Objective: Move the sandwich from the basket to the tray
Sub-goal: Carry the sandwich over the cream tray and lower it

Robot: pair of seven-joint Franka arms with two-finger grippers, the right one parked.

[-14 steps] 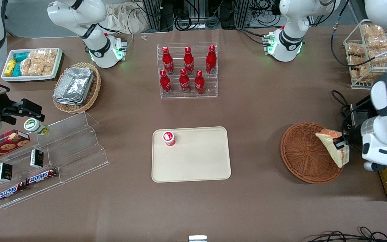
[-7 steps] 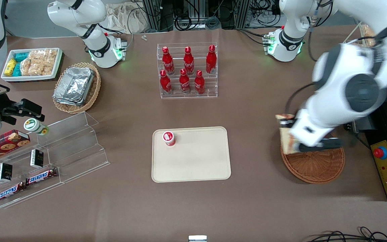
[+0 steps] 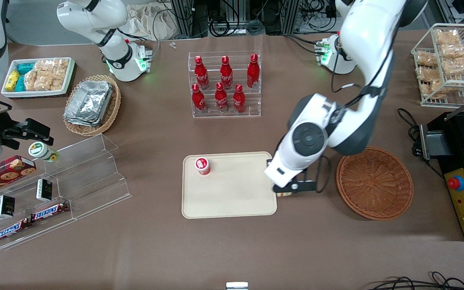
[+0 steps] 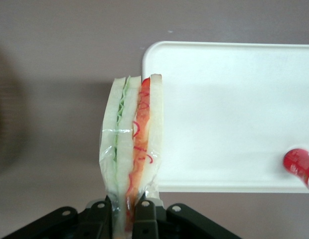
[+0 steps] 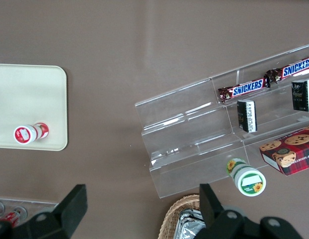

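I have the gripper (image 4: 125,211) clamped on the sandwich (image 4: 130,159), hanging above the table at the edge of the tray (image 3: 232,201) nearest the basket (image 3: 375,182). The basket sits apart toward the working arm's end. A small red-capped bottle (image 3: 202,165) stands on the tray.

The sandwich (image 4: 130,149) has pale white bread with green and red-orange filling stripes. The black tool (image 4: 125,215) is closed on it above the cream-beige tray (image 3: 232,201). The basket (image 3: 374,183) is reddish-brown woven wicker. The counter (image 3: 232,249) is dull brown.
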